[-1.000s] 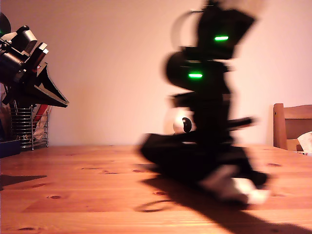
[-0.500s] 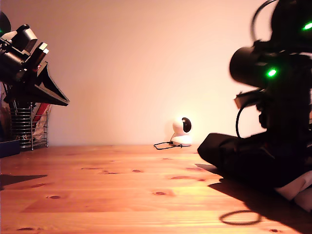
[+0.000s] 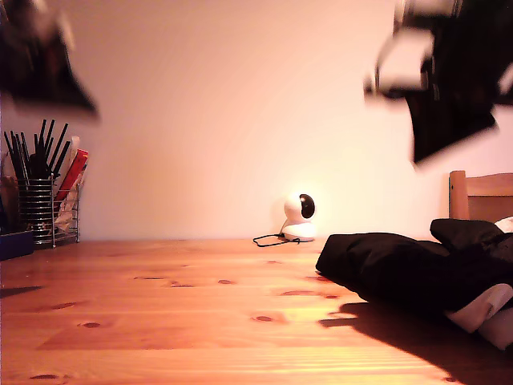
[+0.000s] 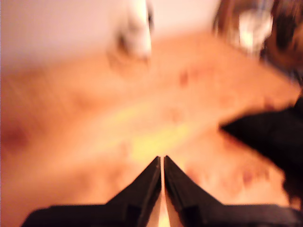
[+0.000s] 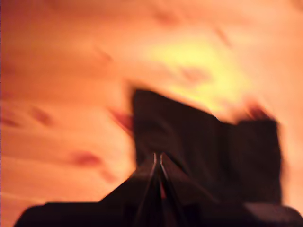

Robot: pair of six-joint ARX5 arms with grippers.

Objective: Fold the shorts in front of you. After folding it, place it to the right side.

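Observation:
The black shorts point(image 3: 401, 269) lie bunched in a folded heap on the wooden table point(image 3: 160, 321) at the exterior view's right, with a white hem band point(image 3: 481, 309) showing at the near end. My second gripper point(image 5: 157, 155) is shut on nothing and hangs above the shorts point(image 5: 203, 146); its arm point(image 3: 457, 72) is a blur high at the exterior view's right. My first gripper point(image 4: 162, 160) is also shut and empty, over bare table with the shorts point(image 4: 274, 137) off to one side. Its arm point(image 3: 40, 64) is a blur at the exterior view's top left.
A small white camera point(image 3: 300, 215) with a black cable stands at the table's back. A wire holder of pens point(image 3: 40, 204) and a dark blue box point(image 3: 14, 243) sit at the exterior view's left. A wooden chair back point(image 3: 481, 204) rises behind the shorts.
The arm at the exterior view's right dragged the shorts rightward, then let go and rose well above them. The other arm has also lifted, uncovering the pen holder.

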